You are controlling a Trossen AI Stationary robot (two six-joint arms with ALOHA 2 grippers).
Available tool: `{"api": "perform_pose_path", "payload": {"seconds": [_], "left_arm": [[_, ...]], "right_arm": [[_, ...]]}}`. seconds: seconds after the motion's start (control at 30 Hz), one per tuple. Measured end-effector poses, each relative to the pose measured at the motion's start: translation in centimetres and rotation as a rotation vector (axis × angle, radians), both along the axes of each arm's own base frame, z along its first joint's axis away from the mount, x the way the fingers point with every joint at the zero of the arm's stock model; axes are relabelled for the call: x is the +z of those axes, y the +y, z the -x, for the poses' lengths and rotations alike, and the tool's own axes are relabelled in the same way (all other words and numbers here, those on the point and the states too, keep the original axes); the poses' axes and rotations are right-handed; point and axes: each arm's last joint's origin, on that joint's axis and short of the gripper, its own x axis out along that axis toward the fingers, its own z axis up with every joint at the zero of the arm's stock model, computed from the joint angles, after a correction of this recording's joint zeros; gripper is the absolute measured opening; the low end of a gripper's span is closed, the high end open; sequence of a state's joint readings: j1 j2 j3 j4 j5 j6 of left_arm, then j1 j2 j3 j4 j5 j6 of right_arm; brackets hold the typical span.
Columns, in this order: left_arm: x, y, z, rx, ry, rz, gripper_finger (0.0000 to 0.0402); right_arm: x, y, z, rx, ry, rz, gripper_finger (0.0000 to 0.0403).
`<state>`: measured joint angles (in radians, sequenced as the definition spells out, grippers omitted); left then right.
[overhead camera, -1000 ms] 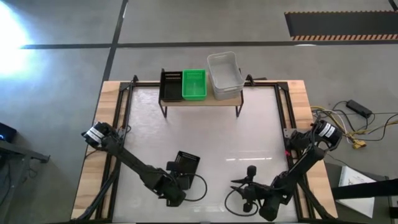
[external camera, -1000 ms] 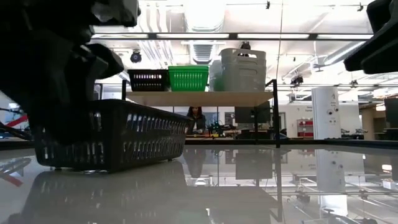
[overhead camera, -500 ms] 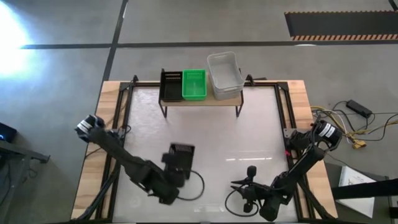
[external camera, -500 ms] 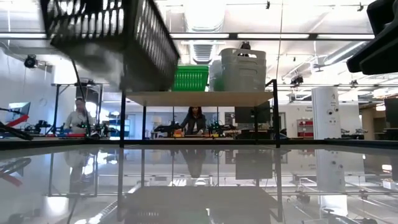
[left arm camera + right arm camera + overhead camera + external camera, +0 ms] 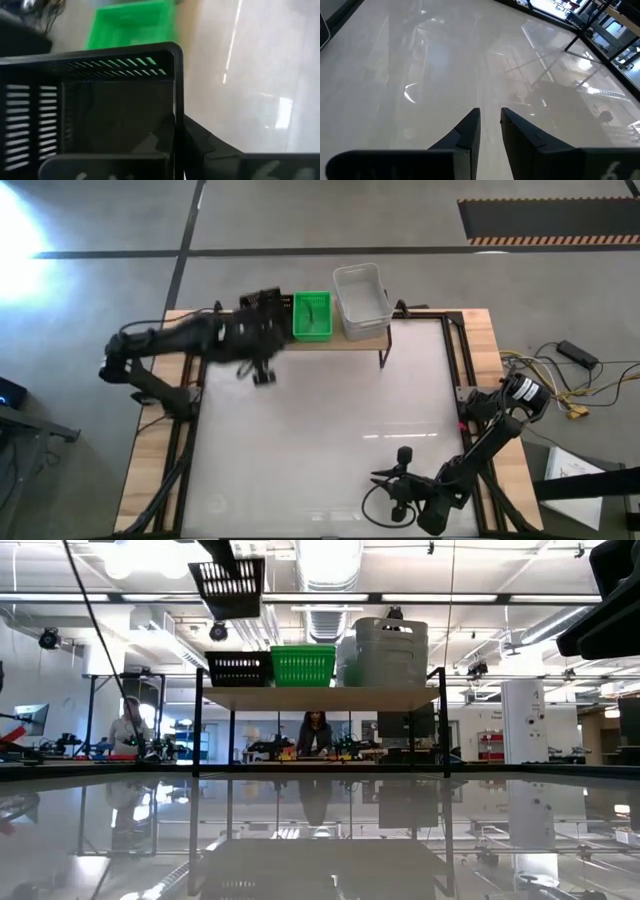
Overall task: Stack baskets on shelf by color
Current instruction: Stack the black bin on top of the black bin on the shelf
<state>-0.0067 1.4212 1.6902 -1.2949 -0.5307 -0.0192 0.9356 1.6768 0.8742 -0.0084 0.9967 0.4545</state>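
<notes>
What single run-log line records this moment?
left gripper: shut on black slotted plastic basket, above shelf's left end | right gripper: idle, near table edge

A wooden-topped shelf (image 5: 325, 342) at upper centre carries a black basket (image 5: 238, 669), a green basket (image 5: 311, 315) and a larger translucent white basket (image 5: 361, 298), while another black slotted basket (image 5: 228, 588) hangs above the shelf's left end.

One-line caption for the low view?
Left gripper holds a black basket above the black one on the shelf.
</notes>
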Motion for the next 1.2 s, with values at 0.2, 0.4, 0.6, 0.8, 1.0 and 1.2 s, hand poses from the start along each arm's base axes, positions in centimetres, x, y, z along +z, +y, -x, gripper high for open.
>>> {"api": "perform_pose_path", "payload": {"seconds": [0.2,0.4,0.6,0.8,1.0,1.2], "left_arm": [[-0.8,7.3,0.4,0.028,0.015,0.127,0.0000],[-3.3,9.8,0.1,-0.041,0.105,0.207,0.0000],[-3.8,9.5,-0.3,-0.178,0.148,0.218,0.0000],[-4.1,9.6,-0.4,-0.185,0.142,0.229,0.0000],[-4.8,9.8,-1.0,-0.188,0.101,0.206,0.0000],[-4.6,10.1,-1.5,-0.192,0.045,0.176,0.0010]], "right_arm": [[0.0,0.0,0.0,-0.002,-0.003,-0.007,0.0064],[0.1,0.1,-0.1,-0.003,-0.011,-0.019,0.0063],[0.1,0.1,-0.1,-0.003,-0.012,-0.020,0.0063],[0.1,0.1,-0.1,-0.003,-0.014,-0.023,0.0063],[0.1,0.1,-0.1,-0.003,-0.015,-0.024,0.0063],[0.1,0.1,-0.1,-0.003,-0.016,-0.026,0.0063]]}}
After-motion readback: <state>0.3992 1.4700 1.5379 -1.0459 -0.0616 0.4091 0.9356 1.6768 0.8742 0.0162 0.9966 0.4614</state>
